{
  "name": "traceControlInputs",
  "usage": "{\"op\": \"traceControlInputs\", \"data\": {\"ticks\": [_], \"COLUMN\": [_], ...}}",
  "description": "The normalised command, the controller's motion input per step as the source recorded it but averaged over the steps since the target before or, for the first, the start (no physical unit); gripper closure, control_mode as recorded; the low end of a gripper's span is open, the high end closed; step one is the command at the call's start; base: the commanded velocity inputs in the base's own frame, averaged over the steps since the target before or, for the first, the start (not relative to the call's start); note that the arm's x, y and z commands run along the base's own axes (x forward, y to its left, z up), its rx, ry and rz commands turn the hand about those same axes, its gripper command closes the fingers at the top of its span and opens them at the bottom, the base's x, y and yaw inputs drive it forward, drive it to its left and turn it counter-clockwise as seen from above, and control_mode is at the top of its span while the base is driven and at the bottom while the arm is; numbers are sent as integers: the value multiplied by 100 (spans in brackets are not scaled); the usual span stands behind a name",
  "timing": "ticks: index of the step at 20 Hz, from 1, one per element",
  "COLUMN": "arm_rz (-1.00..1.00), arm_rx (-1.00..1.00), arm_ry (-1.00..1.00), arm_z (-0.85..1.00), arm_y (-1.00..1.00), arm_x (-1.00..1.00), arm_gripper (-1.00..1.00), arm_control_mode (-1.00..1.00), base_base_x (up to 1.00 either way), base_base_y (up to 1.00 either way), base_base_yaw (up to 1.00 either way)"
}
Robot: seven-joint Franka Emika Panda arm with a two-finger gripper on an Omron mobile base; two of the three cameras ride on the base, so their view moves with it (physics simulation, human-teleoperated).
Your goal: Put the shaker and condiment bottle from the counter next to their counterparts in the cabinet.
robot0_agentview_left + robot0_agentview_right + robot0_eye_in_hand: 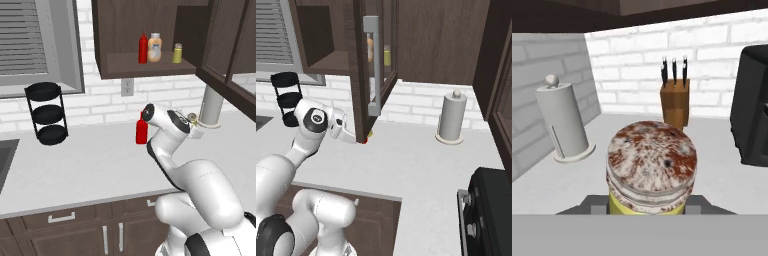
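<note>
My gripper (647, 209) is shut on the shaker (651, 162), a yellow cylinder with a white, red-brown speckled domed top that sits close before the hand camera. From the left base, its top (192, 118) peeks out beside my wrist, low over the counter (90, 160) under the cabinet (150, 65). The condiment bottle (141, 131), short and red, stands upright on the counter just left of my arm. On the cabinet shelf stand a taller red bottle (143, 48), the tan-orange bottle (155, 47) and the yellow-green shaker (177, 53). The glass door (374, 65) hangs open.
A paper towel holder (212, 107) stands right of my hand, against the wall. A knife block (675, 100) and a dark appliance (754, 115) lie ahead. A black tiered rack (46, 113) and a sink edge (5, 155) are at the left; the stove (488, 210) is at the right.
</note>
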Motion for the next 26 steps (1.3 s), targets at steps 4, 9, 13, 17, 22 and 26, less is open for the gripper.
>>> {"op": "traceControlInputs", "data": {"ticks": [4,9,13,17,22,26], "arm_rz": [8,12,17,17,16,16], "arm_rx": [-2,0,0,0,0,0], "arm_ry": [0,0,0,0,0,0], "arm_z": [46,47,41,42,39,34], "arm_y": [0,0,0,0,2,8], "arm_x": [0,0,0,0,-2,-1], "arm_gripper": [100,100,100,100,100,100], "arm_control_mode": [-100,-100,-100,-100,-100,-100], "base_base_x": [0,0,0,0,0,0], "base_base_y": [0,0,0,0,0,0], "base_base_yaw": [0,0,0,0,0,0]}}
